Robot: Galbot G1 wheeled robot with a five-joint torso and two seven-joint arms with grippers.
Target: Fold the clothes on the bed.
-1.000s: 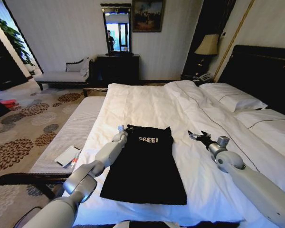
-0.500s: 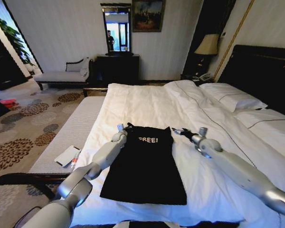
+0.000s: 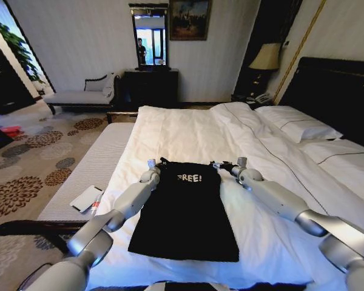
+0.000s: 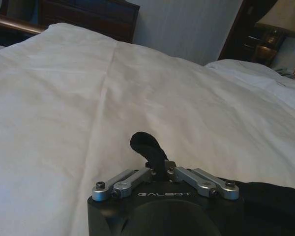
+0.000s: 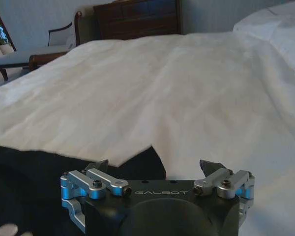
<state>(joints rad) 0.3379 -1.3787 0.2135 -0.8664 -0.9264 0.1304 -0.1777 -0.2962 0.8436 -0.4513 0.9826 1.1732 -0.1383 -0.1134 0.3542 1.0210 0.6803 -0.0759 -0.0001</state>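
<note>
- Head view: the clothes (image 3: 185, 209), a black garment with white "FREE!" lettering near its far end, lie flat on the white duvet of the bed (image 3: 188, 130), towards the near edge and well short of the pillows (image 3: 297, 124). The left gripper (image 3: 160, 163) sits at the garment's far left corner; the right gripper (image 3: 217, 165) sits at the far right corner — both low on the fabric's far edge. A grey bench (image 3: 88, 176) runs alongside the bed on the left.
- Left wrist view: the left gripper's (image 4: 161, 169) fingers are drawn together, pinching a small upstanding fold of the black cloth, which rises in a loop above them. White duvet stretches beyond.
- Right wrist view: the right gripper's (image 5: 157, 169) fingers stand wide apart, nothing between them yet — the garment's black corner (image 5: 142, 160) lies just beneath, on the duvet.
</note>
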